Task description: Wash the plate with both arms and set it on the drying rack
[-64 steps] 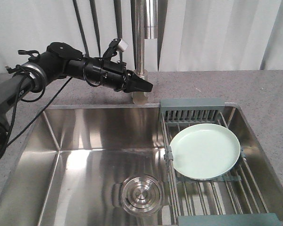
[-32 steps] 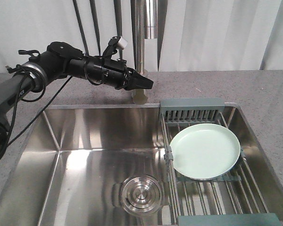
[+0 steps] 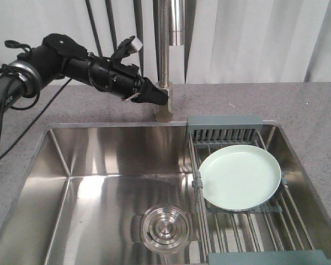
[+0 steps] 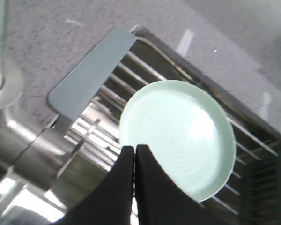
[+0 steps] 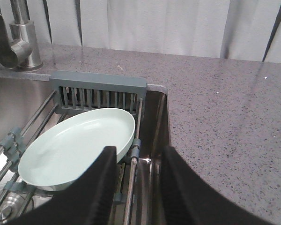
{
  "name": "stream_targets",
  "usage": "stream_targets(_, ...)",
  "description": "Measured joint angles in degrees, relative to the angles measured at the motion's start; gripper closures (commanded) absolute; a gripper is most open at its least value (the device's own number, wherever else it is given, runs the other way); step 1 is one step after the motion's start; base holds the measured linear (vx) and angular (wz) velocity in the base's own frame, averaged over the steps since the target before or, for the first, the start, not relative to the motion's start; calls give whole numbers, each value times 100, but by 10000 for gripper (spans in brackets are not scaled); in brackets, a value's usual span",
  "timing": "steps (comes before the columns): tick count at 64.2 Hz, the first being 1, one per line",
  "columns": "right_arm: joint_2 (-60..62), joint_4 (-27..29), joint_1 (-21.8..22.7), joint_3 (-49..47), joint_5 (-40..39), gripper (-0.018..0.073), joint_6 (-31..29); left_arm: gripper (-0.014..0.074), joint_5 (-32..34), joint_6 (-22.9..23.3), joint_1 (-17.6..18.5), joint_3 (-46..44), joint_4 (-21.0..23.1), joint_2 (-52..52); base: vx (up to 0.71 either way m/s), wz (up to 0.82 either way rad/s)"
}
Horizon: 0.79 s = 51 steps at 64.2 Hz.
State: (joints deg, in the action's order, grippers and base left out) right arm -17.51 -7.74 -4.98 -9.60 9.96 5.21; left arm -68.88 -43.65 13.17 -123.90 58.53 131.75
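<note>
Two arms are needed for this job, and I have both grippers free at this moment. The plate lies flat on the drying rack, which spans the right end of the sink; the plate is nearer the back bar of the rack than the front one, and its rim reaches close to the left edge of the rack. The left gripper hangs above the back edge of the sink, just beside the faucet, and in the left wrist view its fingers are pressed together with nothing between them. The right gripper hovers at the front right corner of the rack, its fingers spread apart and holding nothing.

I judge that the step in hand is to draw the left arm back from the faucet, with the plate already on the rack. To do it well, I would keep the left fingers closed and bring them clear of the faucet. The right gripper should stay where it is, so the plate does not tilt.
</note>
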Motion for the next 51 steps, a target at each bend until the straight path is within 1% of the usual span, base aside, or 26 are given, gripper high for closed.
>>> stream_targets(11,0,0,0,0,0,316,0,603,383,1196,0,0,-1791,-617,0,0)
stream_targets(18,0,0,0,0,0,316,0,603,514,1951,0,0,-2928,-1032,0,0)
stream_targets(24,0,0,0,0,0,316,0,603,522,2410,0,7,-3670,-1334,0,0)
stream_targets(26,0,0,0,0,0,316,0,603,516,2564,0,35,-4038,-1453,0,0)
stream_targets(29,0,0,0,0,0,316,0,603,516,2743,0,111,-4446,-1621,0,0)
stream_targets(31,0,0,0,0,0,316,0,603,516,2853,0,176,-4605,-1720,0,0)
stream_targets(33,0,0,0,0,0,316,0,603,516,2966,0,299,-4889,-1878,0,0)
stream_targets(40,0,0,0,0,0,316,0,603,687,3141,0,722,-5324,-2328,0,0)
stream_targets(46,0,0,0,0,0,316,0,603,977,3242,0,1201,-5512,-2788,0,0)
stream_targets(51,0,0,0,0,0,316,0,603,1335,3279,0,1745,-5565,-3267,0,0)
